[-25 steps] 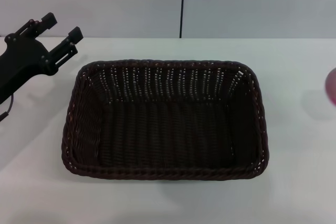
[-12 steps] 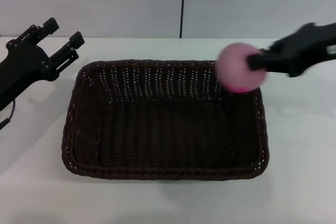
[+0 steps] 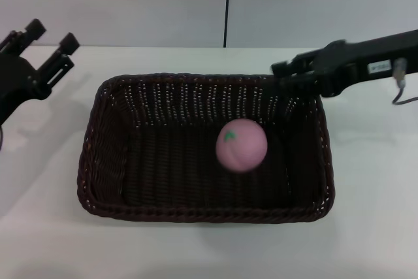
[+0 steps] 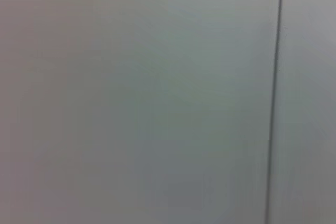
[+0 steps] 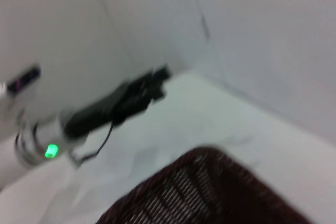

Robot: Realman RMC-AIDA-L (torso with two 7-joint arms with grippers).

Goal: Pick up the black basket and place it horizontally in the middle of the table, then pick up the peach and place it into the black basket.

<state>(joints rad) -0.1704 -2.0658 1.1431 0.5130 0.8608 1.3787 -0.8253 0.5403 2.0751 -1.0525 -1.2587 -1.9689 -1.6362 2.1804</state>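
Note:
The black basket point(image 3: 196, 215) lies lengthwise across the middle of the white table point(image 3: 372, 227). The pink peach point(image 3: 241, 145) is inside it, right of centre, with its green stem mark showing; I cannot tell whether it rests on the basket floor. My right gripper point(image 3: 279, 74) is open and empty above the basket's far right corner, apart from the peach. My left gripper point(image 3: 51, 45) is open and empty, off the basket's far left corner. The right wrist view shows the basket's corner point(image 5: 210, 192) and the left arm point(image 5: 115, 103) beyond it.
A grey wall with a dark vertical seam point(image 3: 226, 4) stands behind the table. The left wrist view shows only that wall and the seam point(image 4: 274, 98). A cable point(image 3: 400, 93) hangs from the right arm.
The right arm came in from the right carrying the peach over the basket's far right corner and let it go; the peach is now inside the basket. The left gripper drew back to the left.

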